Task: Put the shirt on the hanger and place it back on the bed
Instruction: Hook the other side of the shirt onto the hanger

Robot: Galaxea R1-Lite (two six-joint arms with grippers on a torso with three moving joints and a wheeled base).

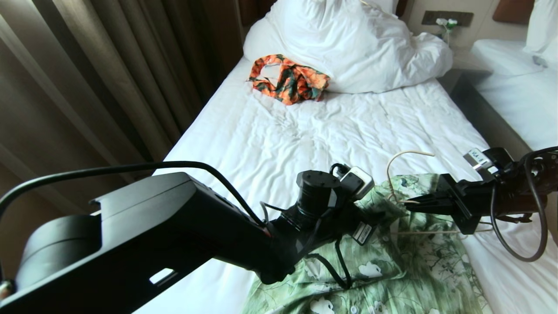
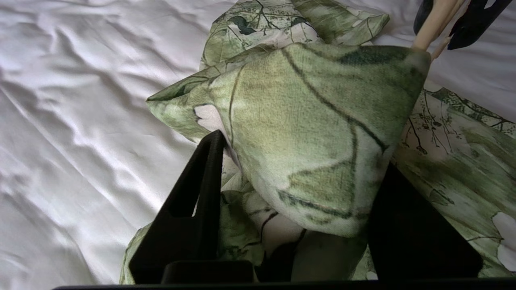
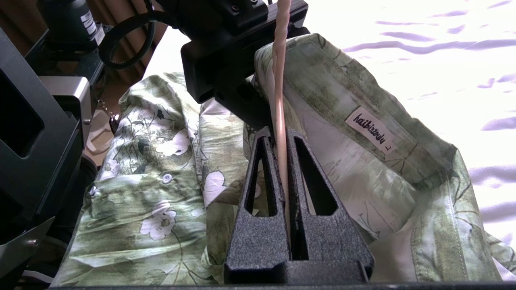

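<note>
The pale green flowered shirt (image 1: 392, 270) lies open on the bed (image 1: 283, 139) at its near end, collar and label (image 3: 369, 129) turned up. My right gripper (image 1: 409, 204) comes in from the right, shut on the thin cream hanger (image 3: 278, 80) just below its hook (image 1: 405, 157); the lower bar (image 1: 431, 232) lies across the shirt. My left gripper (image 2: 300, 153) is at the shirt's collar-side shoulder, its fingers (image 2: 201, 193) standing apart with a raised fold of shirt (image 2: 314, 121) bulging between them and touching both. The hanger's end (image 2: 431, 24) pokes into that fold.
An orange-and-green garment (image 1: 287, 78) lies near the piled white duvet (image 1: 348, 43) at the head of the bed. Brown curtains (image 1: 87, 87) hang along the left side. A second white bed (image 1: 523, 87) stands to the right across a narrow dark gap (image 1: 479, 104).
</note>
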